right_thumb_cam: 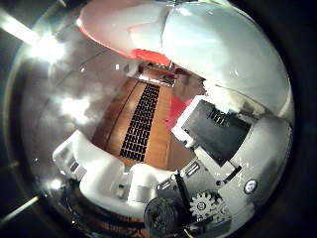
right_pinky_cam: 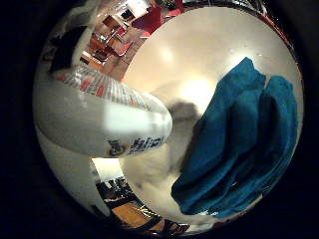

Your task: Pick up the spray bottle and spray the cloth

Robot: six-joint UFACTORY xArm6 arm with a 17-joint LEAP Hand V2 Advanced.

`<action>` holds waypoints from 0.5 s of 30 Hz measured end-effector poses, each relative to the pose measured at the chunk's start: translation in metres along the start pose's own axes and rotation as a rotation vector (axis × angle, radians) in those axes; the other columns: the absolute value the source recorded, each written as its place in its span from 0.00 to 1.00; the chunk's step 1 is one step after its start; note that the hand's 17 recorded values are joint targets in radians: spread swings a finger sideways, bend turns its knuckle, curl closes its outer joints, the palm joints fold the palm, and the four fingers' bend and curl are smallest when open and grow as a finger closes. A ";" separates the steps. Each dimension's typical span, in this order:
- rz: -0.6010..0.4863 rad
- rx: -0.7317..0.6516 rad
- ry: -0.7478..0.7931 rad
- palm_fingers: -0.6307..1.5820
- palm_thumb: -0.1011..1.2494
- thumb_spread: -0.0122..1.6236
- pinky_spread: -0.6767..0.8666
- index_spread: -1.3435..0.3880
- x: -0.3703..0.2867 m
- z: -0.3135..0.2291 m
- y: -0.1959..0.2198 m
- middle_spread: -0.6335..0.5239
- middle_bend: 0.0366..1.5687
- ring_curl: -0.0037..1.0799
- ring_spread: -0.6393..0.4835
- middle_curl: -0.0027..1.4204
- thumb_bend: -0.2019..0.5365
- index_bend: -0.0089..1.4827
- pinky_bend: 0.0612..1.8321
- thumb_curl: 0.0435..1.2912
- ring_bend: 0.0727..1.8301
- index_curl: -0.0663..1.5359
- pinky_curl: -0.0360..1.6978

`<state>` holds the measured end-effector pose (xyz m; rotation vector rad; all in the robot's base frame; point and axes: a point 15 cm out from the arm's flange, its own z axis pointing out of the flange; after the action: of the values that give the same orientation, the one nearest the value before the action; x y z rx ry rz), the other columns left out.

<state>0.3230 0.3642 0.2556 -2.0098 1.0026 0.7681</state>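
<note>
White plastic spray bottle (right_pinky_cam: pixel 99 124) with red and blue print fills the near side of the little-finger view, body lying close across the palm; its near end is cut off at the view's edge. In the thumb view a white rounded part with a red underside (right_thumb_cam: pixel 148 29) sits very close to the lens, probably the bottle's top, but it cannot be made out for sure. White-and-black robot hand (right_thumb_cam: pixel 208 148) shows there with fingers (right_thumb_cam: pixel 94 168) curled in toward the palm, which reads as a hold around the bottle, though the contact itself is hidden.

Crumpled blue cloth (right_pinky_cam: pixel 244 144) lies on the pale glossy round tabletop (right_pinky_cam: pixel 199 55), beyond the bottle and apart from it, with a shadow between the two. One side of the cloth reaches close to the tabletop's rim and is partly cut off by the edge of the view. Bare tabletop lies open between the bottle and the cloth. Off the rim, wooden floor (right_pinky_cam: pixel 124 211) and red chairs (right_pinky_cam: pixel 149 20) show, small and hard to make out.
</note>
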 end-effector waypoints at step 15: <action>-0.035 -0.146 -0.131 0.54 0.56 0.66 0.10 0.55 -0.028 0.011 0.036 0.41 0.60 0.55 0.31 0.41 0.24 0.13 0.49 0.32 0.63 0.39 0.51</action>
<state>0.2767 0.3696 0.2581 -2.0644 0.8547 0.9650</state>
